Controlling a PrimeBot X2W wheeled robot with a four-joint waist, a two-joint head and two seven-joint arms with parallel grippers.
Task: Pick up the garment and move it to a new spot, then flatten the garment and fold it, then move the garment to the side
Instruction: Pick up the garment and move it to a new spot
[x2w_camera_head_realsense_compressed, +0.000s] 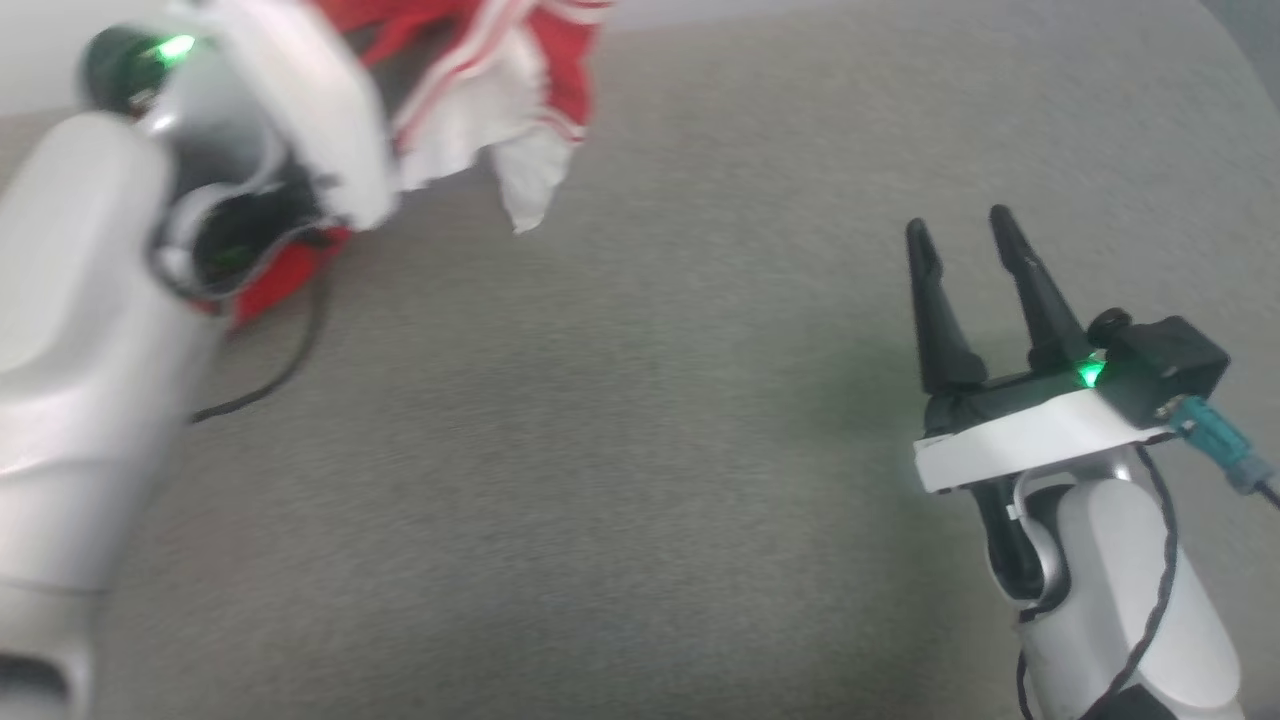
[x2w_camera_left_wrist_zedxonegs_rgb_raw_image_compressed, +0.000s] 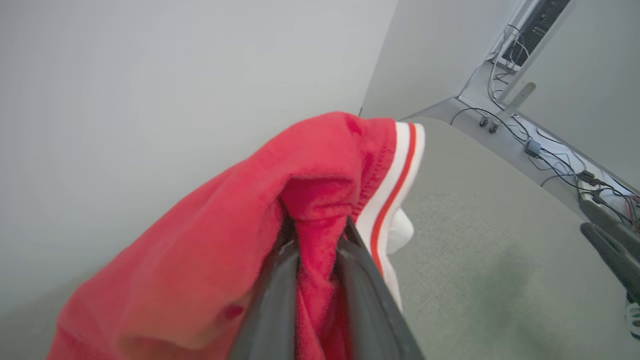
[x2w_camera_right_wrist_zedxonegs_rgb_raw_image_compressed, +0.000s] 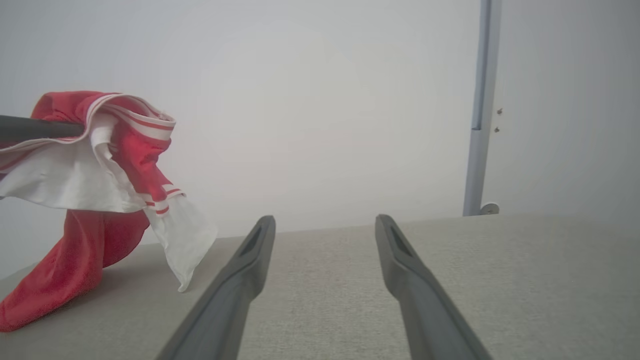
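Note:
The garment (x2w_camera_head_realsense_compressed: 500, 90) is a red jersey with a white inside and red-and-white striped trim. It hangs bunched at the top left of the head view, lifted off the grey surface, with a lower end still touching down. In the left wrist view my left gripper (x2w_camera_left_wrist_zedxonegs_rgb_raw_image_compressed: 320, 235) is shut on a fold of the red cloth (x2w_camera_left_wrist_zedxonegs_rgb_raw_image_compressed: 210, 250), fabric pinched between both dark fingers. The right wrist view shows the garment (x2w_camera_right_wrist_zedxonegs_rgb_raw_image_compressed: 115, 165) dangling at the left, one tail resting on the surface. My right gripper (x2w_camera_head_realsense_compressed: 960, 235) stands open over bare surface at the right, nothing between its fingers (x2w_camera_right_wrist_zedxonegs_rgb_raw_image_compressed: 255, 250).
A grey fabric-covered table top (x2w_camera_head_realsense_compressed: 620, 450) spans the scene, bordered by a pale wall (x2w_camera_right_wrist_zedxonegs_rgb_raw_image_compressed: 325, 100) behind. A thin black cable (x2w_camera_head_realsense_compressed: 290, 370) trails from my left arm. Beyond the table's far corner lie floor cables and a metal frame (x2w_camera_left_wrist_zedxonegs_rgb_raw_image_compressed: 525, 75).

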